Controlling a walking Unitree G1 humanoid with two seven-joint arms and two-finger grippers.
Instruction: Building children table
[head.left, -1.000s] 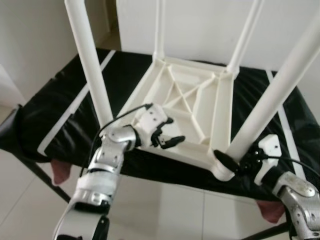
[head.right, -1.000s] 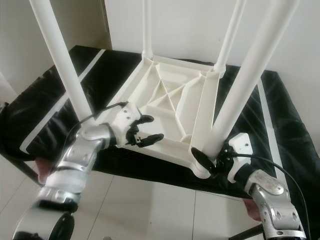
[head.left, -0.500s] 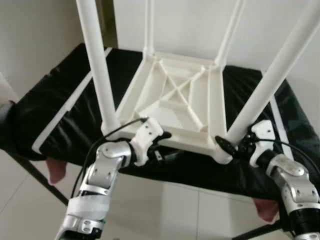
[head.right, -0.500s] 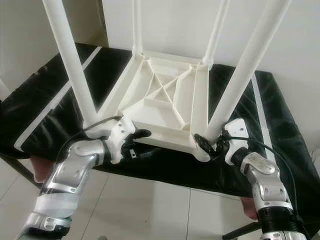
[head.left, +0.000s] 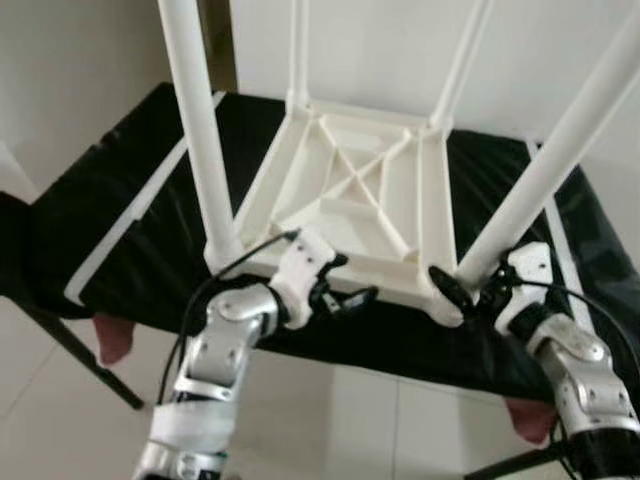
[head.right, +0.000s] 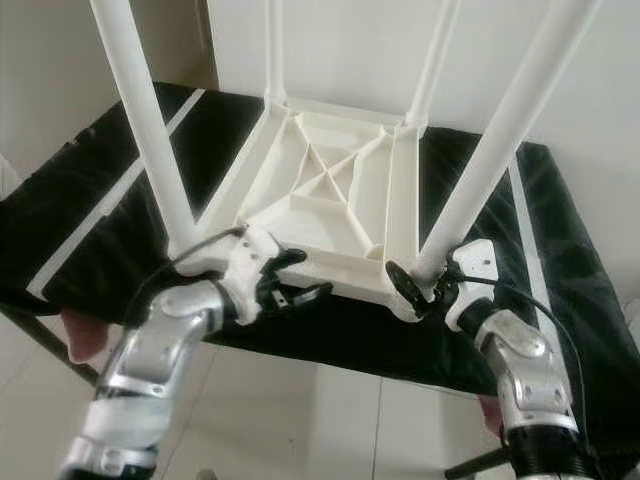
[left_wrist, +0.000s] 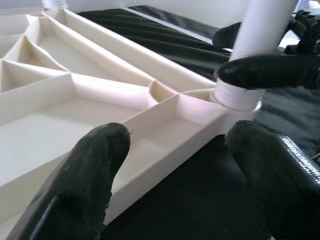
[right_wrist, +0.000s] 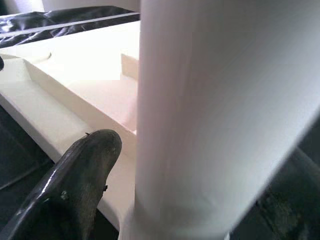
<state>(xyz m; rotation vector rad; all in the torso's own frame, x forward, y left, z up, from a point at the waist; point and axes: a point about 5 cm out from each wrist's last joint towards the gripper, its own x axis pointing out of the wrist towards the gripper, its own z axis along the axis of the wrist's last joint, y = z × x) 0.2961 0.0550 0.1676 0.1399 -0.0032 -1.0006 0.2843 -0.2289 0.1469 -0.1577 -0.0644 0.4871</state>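
White plastic children's table (head.left: 365, 205) lies upside down on the black padded bench (head.left: 110, 215), legs up. At its near edge, the left end effector (head.left: 345, 297) is apart, and the right end effector (head.right: 418, 288) is open around the near right white tube leg (head.right: 500, 140). A careless pull could loosen this leg or slide the table off.

Low bench (head.left: 95, 240) I'm working over, draped in shiny black cover with white stripes, white kids' table (head.left: 365, 200) flipped upside down on it, four legs sticking up, tiled floor (head.left: 330, 420) underneath
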